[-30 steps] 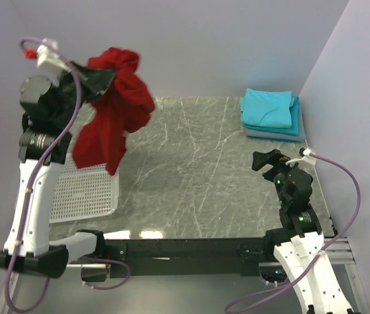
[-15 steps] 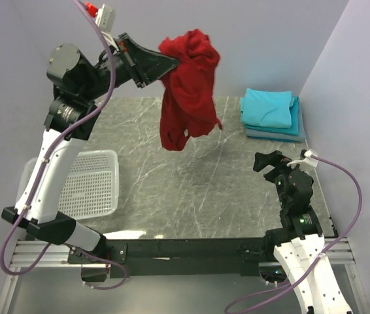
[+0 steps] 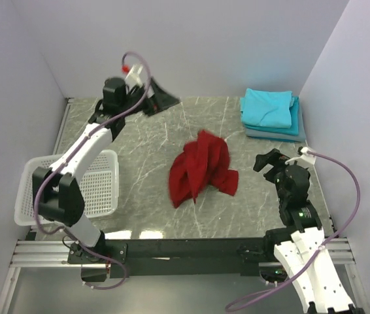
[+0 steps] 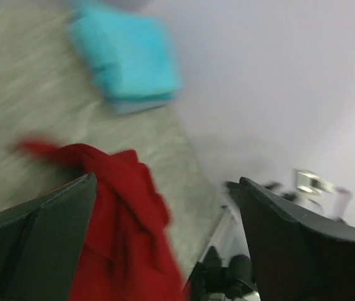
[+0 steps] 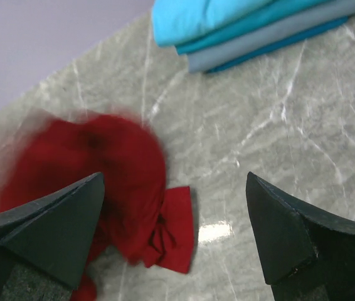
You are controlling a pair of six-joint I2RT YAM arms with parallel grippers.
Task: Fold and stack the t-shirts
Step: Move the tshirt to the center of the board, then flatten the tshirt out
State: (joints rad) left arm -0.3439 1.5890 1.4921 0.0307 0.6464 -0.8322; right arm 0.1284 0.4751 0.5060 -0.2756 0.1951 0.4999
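Note:
The deep red t-shirt (image 3: 201, 169) lies crumpled in a heap in the middle of the marble table, free of both grippers. My left gripper (image 3: 167, 101) is at the back of the table, open and empty; in its wrist view the red t-shirt (image 4: 118, 219) lies below and beyond the open gripper (image 4: 168, 182). My right gripper (image 3: 267, 159) stands open just right of the heap, and its wrist view looks down past the gripper (image 5: 174, 179) at the red t-shirt (image 5: 96, 169). Folded turquoise and grey-blue t-shirts (image 3: 270, 112) are stacked at the back right.
A white lattice basket (image 3: 103, 190) sits at the left front, partly under the left arm. Walls close in the table at the back and on both sides. The folded stack (image 5: 240, 25) lies close to the right wall.
The left arm swung the red t-shirt from above the basket out over the table, opened and let it go. The t-shirt dropped onto the middle. The right arm stayed put.

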